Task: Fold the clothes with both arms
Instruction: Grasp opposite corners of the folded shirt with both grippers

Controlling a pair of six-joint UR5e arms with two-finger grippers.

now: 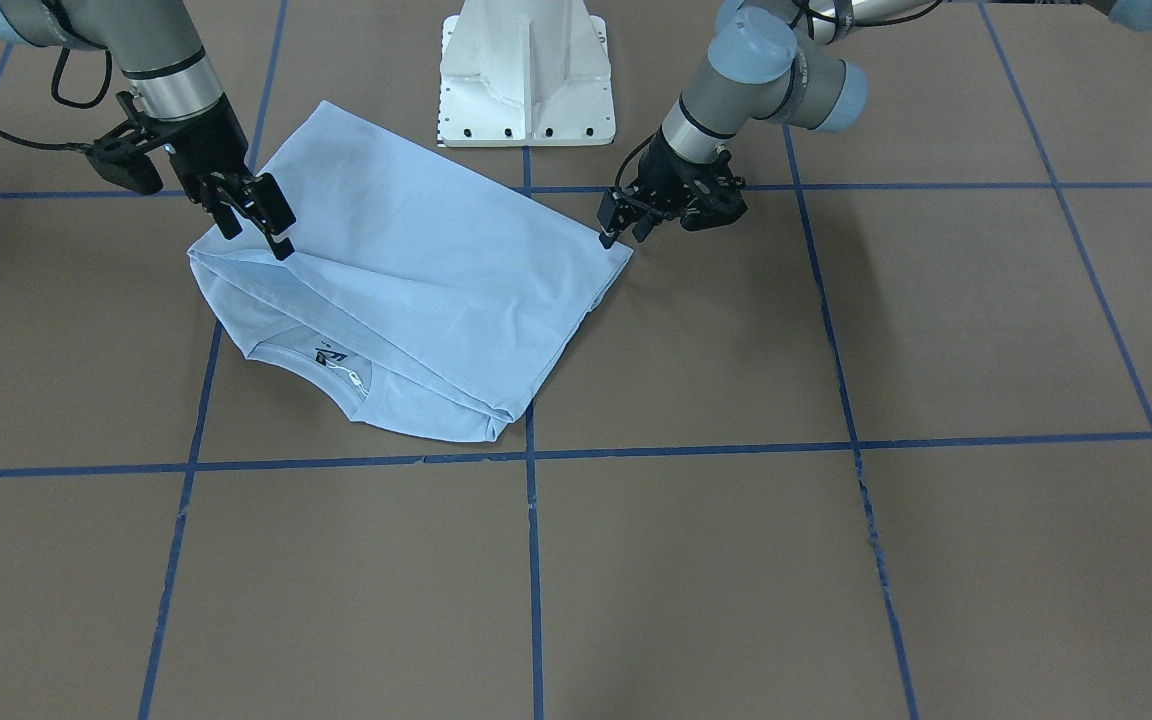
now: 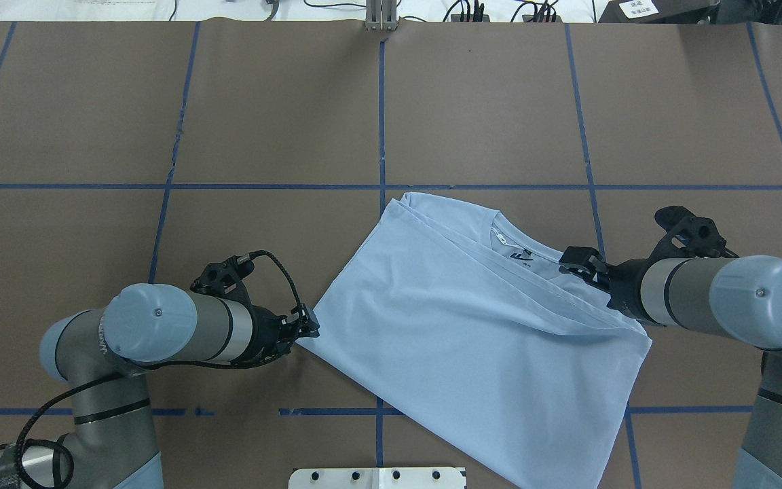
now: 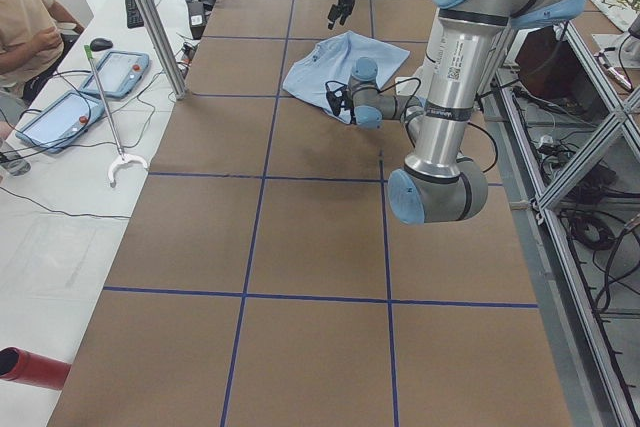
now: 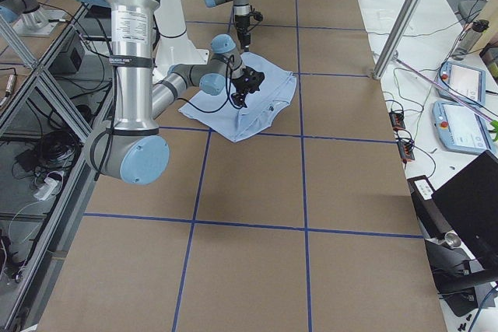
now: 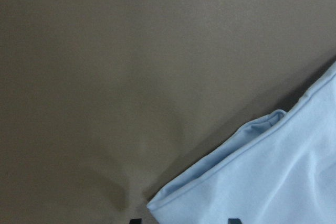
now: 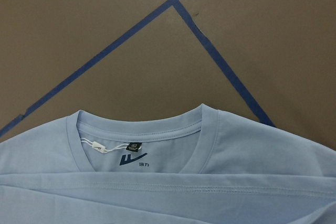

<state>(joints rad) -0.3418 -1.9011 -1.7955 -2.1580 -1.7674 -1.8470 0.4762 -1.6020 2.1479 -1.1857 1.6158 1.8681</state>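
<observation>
Folding is judged partway done: the t-shirt (image 2: 472, 339) lies doubled over on the tabletop (image 2: 228, 102). The left gripper (image 1: 622, 236) is placed at a corner, the right gripper (image 1: 258, 242) at the folded edge, each with jaws apart, presumably for pinching the next fold.

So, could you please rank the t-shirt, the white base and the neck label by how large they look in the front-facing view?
1. t-shirt, clearly largest.
2. white base, though the frame's top edge crops it.
3. neck label, tiny.
</observation>
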